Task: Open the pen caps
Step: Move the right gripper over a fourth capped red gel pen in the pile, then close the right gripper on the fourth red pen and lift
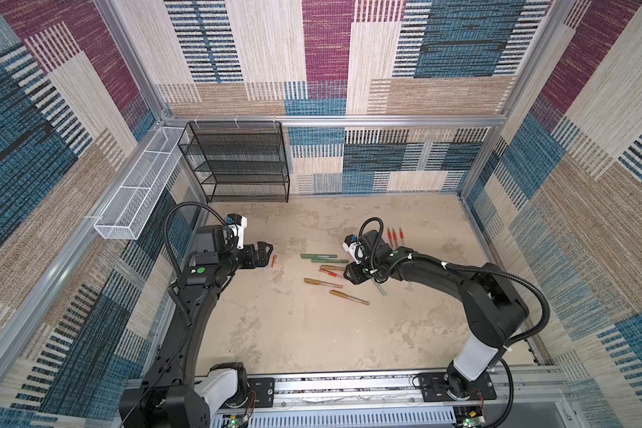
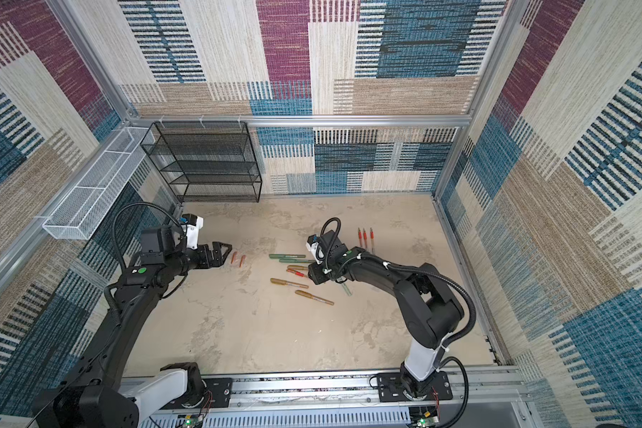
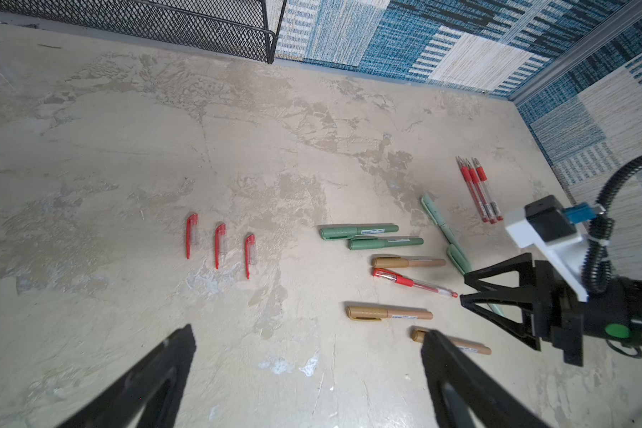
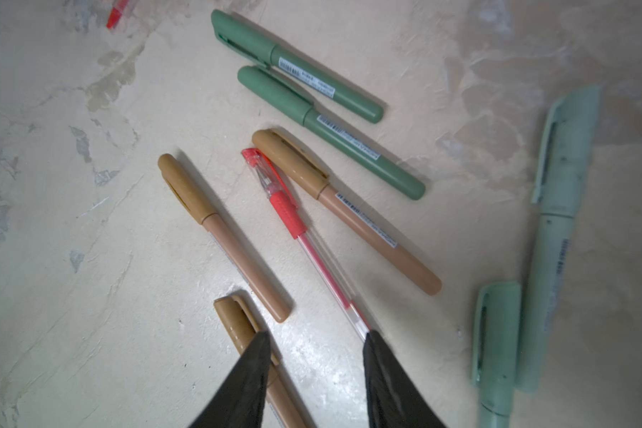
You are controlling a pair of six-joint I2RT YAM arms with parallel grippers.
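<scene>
Three loose red pen caps [image 3: 220, 242] lie in a row on the table, just beyond my left gripper [image 3: 308, 335], which is wide open and empty. Three uncapped red pens [image 3: 480, 192] lie together at the far right. A capped red pen [image 4: 293, 218] lies among three capped gold markers [image 4: 349, 211]. Two dark green markers [image 4: 312, 89] and two mint ones [image 4: 560, 237] also have their caps on. My right gripper [image 4: 316, 339] hovers over this cluster, open with bare table between its jaws. One fingertip [image 4: 371, 342] is at the red pen's rear end.
A black mesh shelf [image 1: 238, 163] stands at the back left against the wall. A white wire basket [image 1: 138, 189] hangs on the left wall. Patterned walls enclose the table on three sides, and the arms' rail [image 1: 349, 385] runs along the front.
</scene>
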